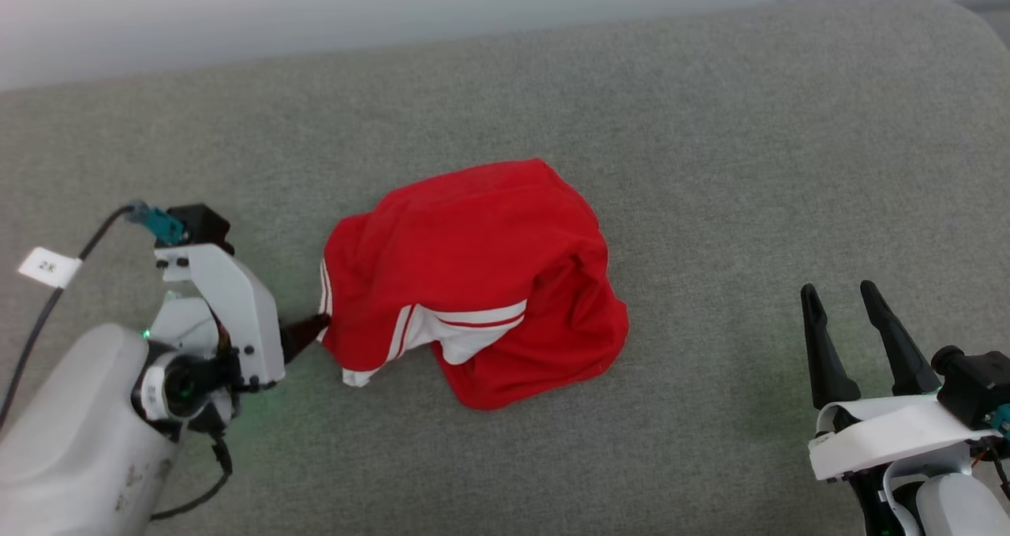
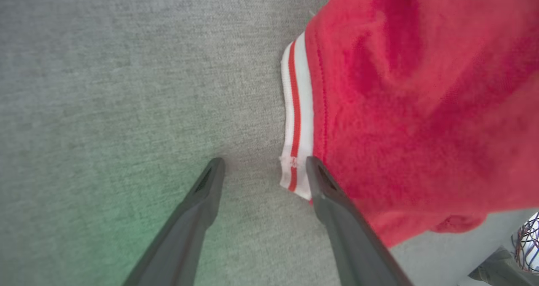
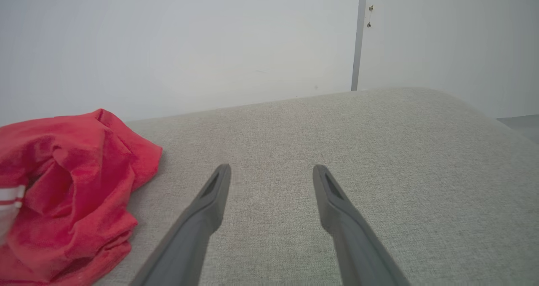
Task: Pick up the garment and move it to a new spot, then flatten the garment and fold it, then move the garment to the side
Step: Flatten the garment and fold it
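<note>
The garment (image 1: pixel 481 275) lies crumpled in a heap at the middle of the grey cushion: red fabric with white panels and red-and-white striped trim. My left gripper (image 1: pixel 316 329) is at the heap's left edge, pointing right. In the left wrist view that gripper (image 2: pixel 263 164) is open, with the striped trim (image 2: pixel 297 117) between its fingertips and one finger (image 2: pixel 332 201) against the red cloth (image 2: pixel 421 109). My right gripper (image 1: pixel 843 293) stands open at the lower right, well clear of the garment. The right wrist view shows its fingers (image 3: pixel 337 206) over bare cushion, the garment (image 3: pixel 71 185) off to the left.
The grey cushion (image 1: pixel 710 125) spans the whole view, with a pale wall (image 1: pixel 316 7) behind its far edge. A black cable with a white tag (image 1: pixel 49 268) runs along my left arm. A dark vertical strip (image 3: pixel 357 37) marks the wall in the right wrist view.
</note>
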Controlling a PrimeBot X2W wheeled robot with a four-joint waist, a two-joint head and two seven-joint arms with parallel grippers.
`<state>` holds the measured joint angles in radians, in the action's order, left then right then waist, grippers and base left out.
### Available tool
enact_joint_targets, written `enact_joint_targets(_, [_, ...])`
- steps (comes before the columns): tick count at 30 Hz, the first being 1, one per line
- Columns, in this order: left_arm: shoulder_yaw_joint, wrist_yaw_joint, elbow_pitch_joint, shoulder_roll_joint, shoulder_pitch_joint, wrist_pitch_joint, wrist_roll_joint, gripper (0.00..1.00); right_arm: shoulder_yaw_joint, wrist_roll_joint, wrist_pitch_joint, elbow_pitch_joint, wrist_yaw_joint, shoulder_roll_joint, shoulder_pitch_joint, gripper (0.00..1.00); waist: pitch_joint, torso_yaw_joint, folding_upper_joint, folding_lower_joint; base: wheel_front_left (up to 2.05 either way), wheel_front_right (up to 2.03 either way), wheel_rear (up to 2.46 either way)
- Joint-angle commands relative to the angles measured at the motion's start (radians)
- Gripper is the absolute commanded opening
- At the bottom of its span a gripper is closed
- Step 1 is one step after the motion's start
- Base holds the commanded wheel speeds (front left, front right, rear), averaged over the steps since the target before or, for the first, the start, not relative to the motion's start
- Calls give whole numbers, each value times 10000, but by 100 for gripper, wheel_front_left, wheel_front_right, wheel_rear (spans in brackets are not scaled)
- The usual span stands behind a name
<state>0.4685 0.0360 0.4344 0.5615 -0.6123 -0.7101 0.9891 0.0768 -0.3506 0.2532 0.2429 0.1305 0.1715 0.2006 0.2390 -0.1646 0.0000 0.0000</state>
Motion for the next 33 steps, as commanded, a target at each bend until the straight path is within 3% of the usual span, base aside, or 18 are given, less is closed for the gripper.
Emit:
enact_joint_targets(1, [-18, 49, 179, -157, -103, -116, 153, 100, -13, 40, 51, 24, 4, -42, 152, 100, 183, -77, 0, 0, 0, 0, 0])
enact_joint_targets(13, [207, 845, 957, -659, -155, -1382, 612, 100, 48, 122, 106, 163, 4, -59, 329, 100, 253, -11, 0, 0, 0, 0, 0])
enact_joint_targets(14, [199, 912, 936, -677, -153, -1462, 671, 80, 37, 123, 107, 166, 4, -48, 329, 100, 243, 5, 0, 0, 0, 0, 0])
enact_joint_targets(15, [149, 1024, 915, -703, -158, -1532, 729, 49, 24, 128, 103, 171, 4, -44, 328, 100, 229, 22, 0, 0, 0, 0, 0])
enact_joint_targets(16, [127, 1087, 879, -737, -160, -1606, 779, 31, 12, 136, 105, 173, 4, -46, 325, 100, 216, 39, 0, 0, 0, 0, 0])
enact_joint_targets(17, [129, 1163, 859, -764, -143, -1695, 825, 0, 11, 143, 108, 174, 4, -53, 324, 100, 202, 55, 0, 0, 0, 0, 0])
enact_joint_targets(33, [-149, 956, -171, -799, -641, -1482, 998, 0, -29, 169, 123, 245, 4, -24, 47, 100, -300, 302, 0, 0, 0, 0, 0])
